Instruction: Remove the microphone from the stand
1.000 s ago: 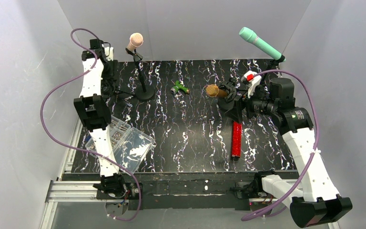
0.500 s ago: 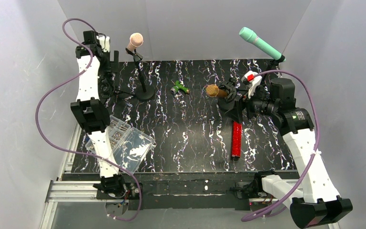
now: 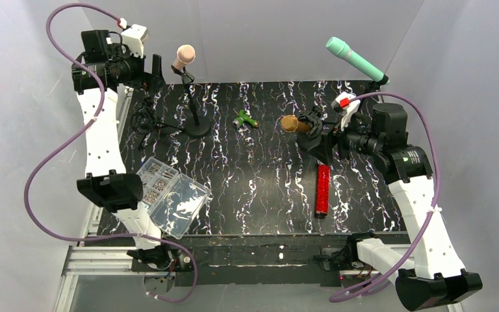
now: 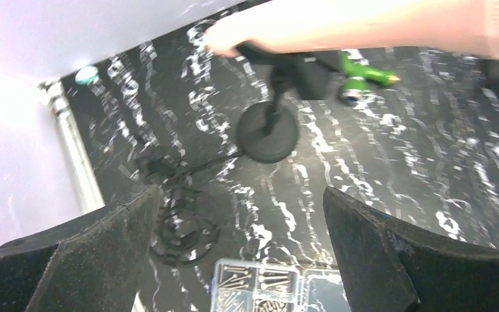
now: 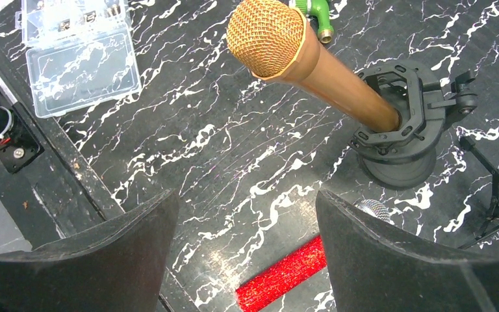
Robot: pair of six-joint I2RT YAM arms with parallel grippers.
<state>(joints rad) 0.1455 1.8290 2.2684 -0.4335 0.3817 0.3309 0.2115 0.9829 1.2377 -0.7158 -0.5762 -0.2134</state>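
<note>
I'm seeing the pink microphone [image 3: 184,57] sitting tilted in the clip of its thin round-based stand [image 3: 197,122], far left. The copper microphone [image 5: 318,65] is leaning in its black shock-mount stand [image 5: 399,140], mid-table.

the microphone [image 3: 184,57] sits on its stand [image 3: 198,128] at back left, with the screw box [image 3: 172,195] before it.

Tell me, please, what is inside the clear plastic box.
The clear box lies open; small metal screws fill its compartmented half, the lid half looks empty. The left arm hides its near-left edge.
</note>
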